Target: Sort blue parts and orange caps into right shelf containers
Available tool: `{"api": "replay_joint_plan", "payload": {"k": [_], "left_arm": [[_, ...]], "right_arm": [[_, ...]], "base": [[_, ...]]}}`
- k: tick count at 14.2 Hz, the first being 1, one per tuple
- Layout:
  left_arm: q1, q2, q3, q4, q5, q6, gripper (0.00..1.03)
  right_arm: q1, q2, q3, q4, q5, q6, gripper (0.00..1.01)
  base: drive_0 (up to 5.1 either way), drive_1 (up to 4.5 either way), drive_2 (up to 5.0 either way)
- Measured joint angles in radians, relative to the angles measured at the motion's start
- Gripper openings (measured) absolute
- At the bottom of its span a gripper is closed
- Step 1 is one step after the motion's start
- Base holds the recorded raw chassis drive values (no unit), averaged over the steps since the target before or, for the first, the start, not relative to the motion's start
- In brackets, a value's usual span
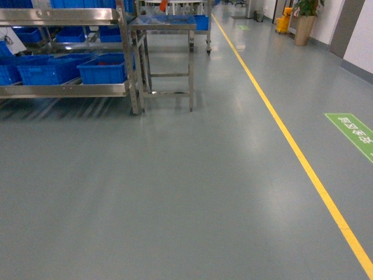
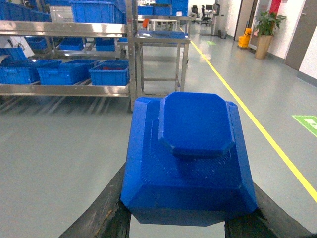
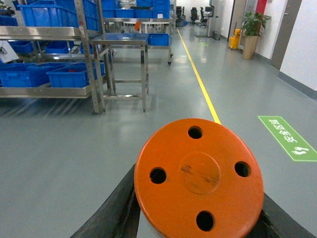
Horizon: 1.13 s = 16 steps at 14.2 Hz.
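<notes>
A chunky blue part with a raised octagonal top fills the left wrist view, and my left gripper is shut on it, its dark fingers pressing both sides. My right gripper is shut on a round orange cap with several holes in its face. Both are held above bare grey floor. Bright-blue shelf containers sit on a steel rack at the far left of the head view, well ahead of me, and the nearest blue container also shows in the left wrist view. Neither gripper shows in the head view.
A small steel table stands just right of the rack. A yellow floor line runs diagonally down the right side, with a green floor sign beyond it. A potted plant and yellow mop bucket stand far back.
</notes>
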<state>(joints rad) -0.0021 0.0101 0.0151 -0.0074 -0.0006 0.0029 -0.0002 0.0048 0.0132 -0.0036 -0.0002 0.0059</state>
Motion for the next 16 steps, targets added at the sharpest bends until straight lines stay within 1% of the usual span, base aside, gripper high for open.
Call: {"api": "replay_joint_plan", "payload": {"k": [16], "left_arm": [[0.0,0.0,0.0,0.002,0.001,0.0,0.43]], "right_arm": [[0.0,0.0,0.0,-0.002,0.0,0.0,0.43]], "base": [[0.0,4.31,-4.3]]}}
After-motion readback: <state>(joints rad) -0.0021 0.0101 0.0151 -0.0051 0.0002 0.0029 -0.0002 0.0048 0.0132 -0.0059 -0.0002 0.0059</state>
